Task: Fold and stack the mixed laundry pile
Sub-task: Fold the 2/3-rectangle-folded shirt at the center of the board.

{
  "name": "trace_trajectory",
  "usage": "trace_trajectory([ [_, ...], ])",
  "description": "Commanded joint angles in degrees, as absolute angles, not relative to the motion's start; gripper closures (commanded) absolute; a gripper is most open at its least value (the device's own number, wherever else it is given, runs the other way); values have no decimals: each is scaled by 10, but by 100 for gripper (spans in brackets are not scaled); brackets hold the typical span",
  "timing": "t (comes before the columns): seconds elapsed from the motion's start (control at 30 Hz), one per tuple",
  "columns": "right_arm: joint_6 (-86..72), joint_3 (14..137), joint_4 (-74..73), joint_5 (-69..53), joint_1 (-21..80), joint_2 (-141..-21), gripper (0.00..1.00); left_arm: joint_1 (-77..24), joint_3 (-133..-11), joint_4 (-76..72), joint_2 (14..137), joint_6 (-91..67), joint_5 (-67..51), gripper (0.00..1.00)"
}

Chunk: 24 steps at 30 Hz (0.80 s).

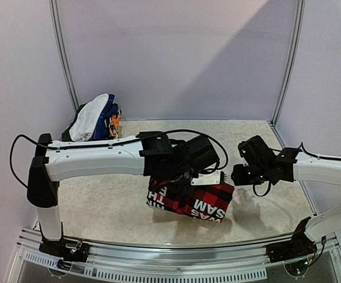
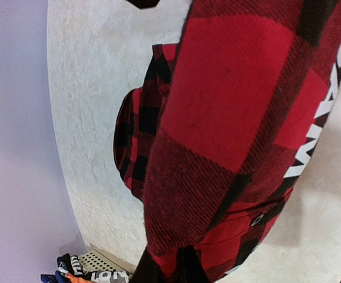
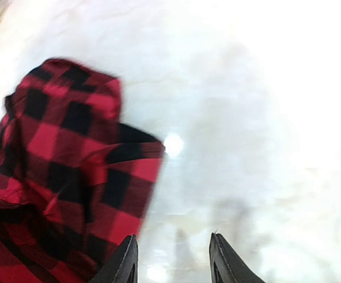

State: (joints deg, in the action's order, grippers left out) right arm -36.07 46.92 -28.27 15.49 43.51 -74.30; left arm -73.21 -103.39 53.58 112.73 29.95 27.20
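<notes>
**Plaid shirt hung from your left gripper; the right one stood open**

The table [image 1: 99, 206] you worked over was a pale, mottled, stone-like sheet, washed out by glare in the right wrist view. 3 plain lavender-white walls [image 1: 176, 53] closed it in. 2 slim metal posts [image 1: 64, 65] stood at the back corners, and 1 ribbed metal rail [image 1: 176, 259] ran along the near edge.

By count you had 1 shirt out on the open table and 1 heap. The laundry pile [image 1: 93, 119] sat in the far left corner (white, blue and a touch of orange cloth, too tangled to count piece by piece). The left wrist view caught 1 white lattice basket [image 2: 96, 259] right by it.

Your left gripper [image 1: 182, 177] was clamped tight on the plaid shirt [image 1: 191, 200]. The shirt was red and black with white block lettering, and it hung bunched beneath the gripper over the front middle of the table. I could not tell whether its lower edge touched the surface.

Your right gripper [image 3: 173, 259] hovered just to the right of the shirt. Its 2 fingers [image 3: 226, 262] were partly spread, with only bare table showing between them and nothing in their hold.
</notes>
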Motion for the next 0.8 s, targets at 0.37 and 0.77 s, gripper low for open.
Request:
trace_trajectory([
  [0.37,-390,429,-332,248,411,-651,57,-636,-1105,477,1231,391,221,100],
  [0.77,-386,429,-331,242,411,-657,57,-599,-1131,440,1286,408,204,100],
])
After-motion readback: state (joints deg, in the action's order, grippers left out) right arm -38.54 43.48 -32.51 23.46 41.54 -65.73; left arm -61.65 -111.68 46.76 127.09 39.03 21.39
